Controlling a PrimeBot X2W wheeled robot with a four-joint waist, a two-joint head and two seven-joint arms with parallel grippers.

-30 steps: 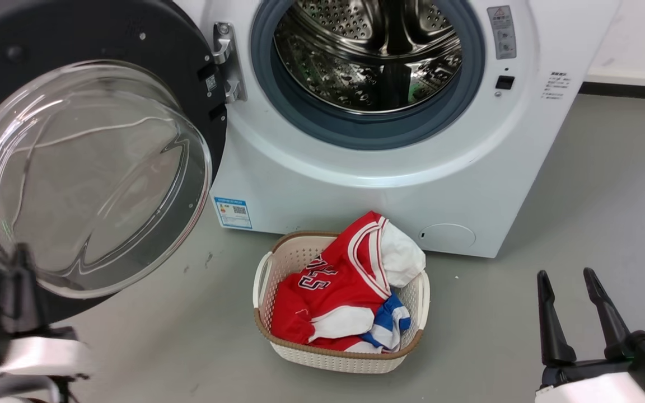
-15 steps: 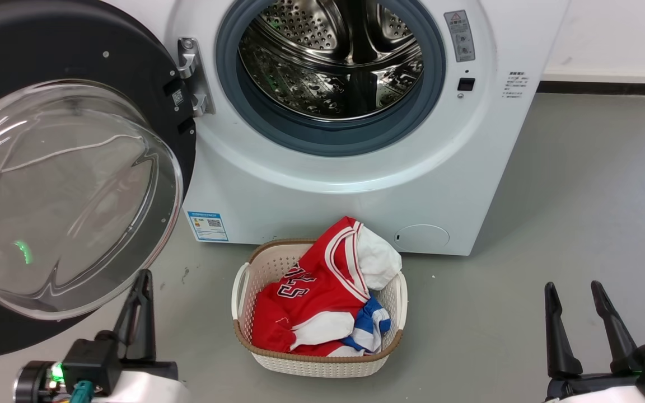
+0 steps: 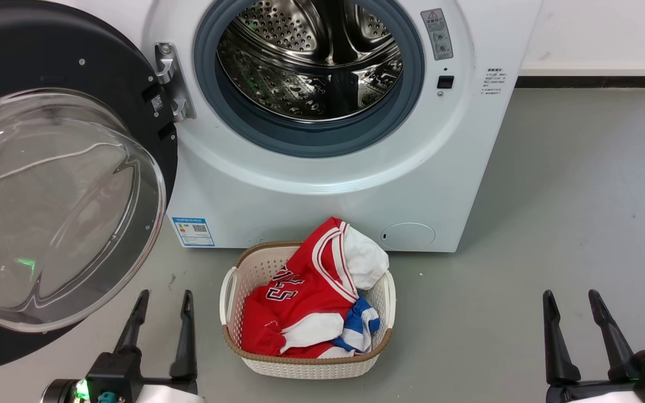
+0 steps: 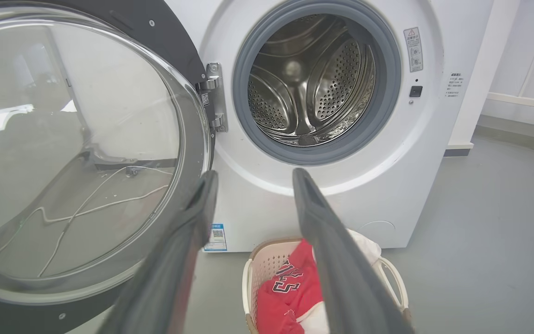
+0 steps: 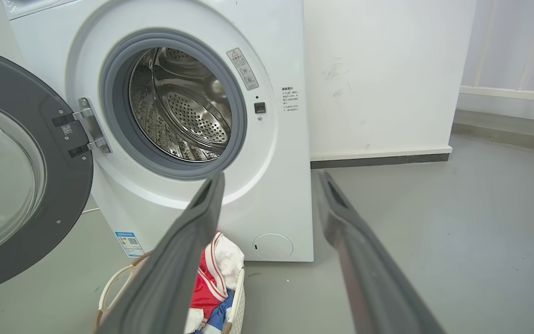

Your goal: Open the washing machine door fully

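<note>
The white washing machine (image 3: 322,184) (image 4: 387,195) (image 5: 276,176) stands ahead with its steel drum (image 3: 311,61) exposed inside a grey rubber ring. The washing machine door (image 3: 31,67) (image 4: 165,28) (image 5: 40,139), a black disc with a bulging clear glass bowl (image 3: 54,212), is swung wide to the left on its metal hinge (image 3: 170,81). My left gripper (image 3: 164,296) (image 4: 253,172) is open and empty, low at the left, just below the door's lower rim and apart from it. My right gripper (image 3: 571,295) (image 5: 271,175) is open and empty at the lower right.
A white laundry basket (image 3: 233,330) (image 4: 394,278) (image 5: 114,287) holding a red jersey (image 3: 300,291) and white and blue cloth sits on the grey floor right in front of the machine. A white wall (image 5: 387,74) with a dark skirting runs to the right.
The head camera has turned, shifting the whole picture left. My left gripper has come away from the door's glass and dropped to the lower left, now open. The right gripper holds still.
</note>
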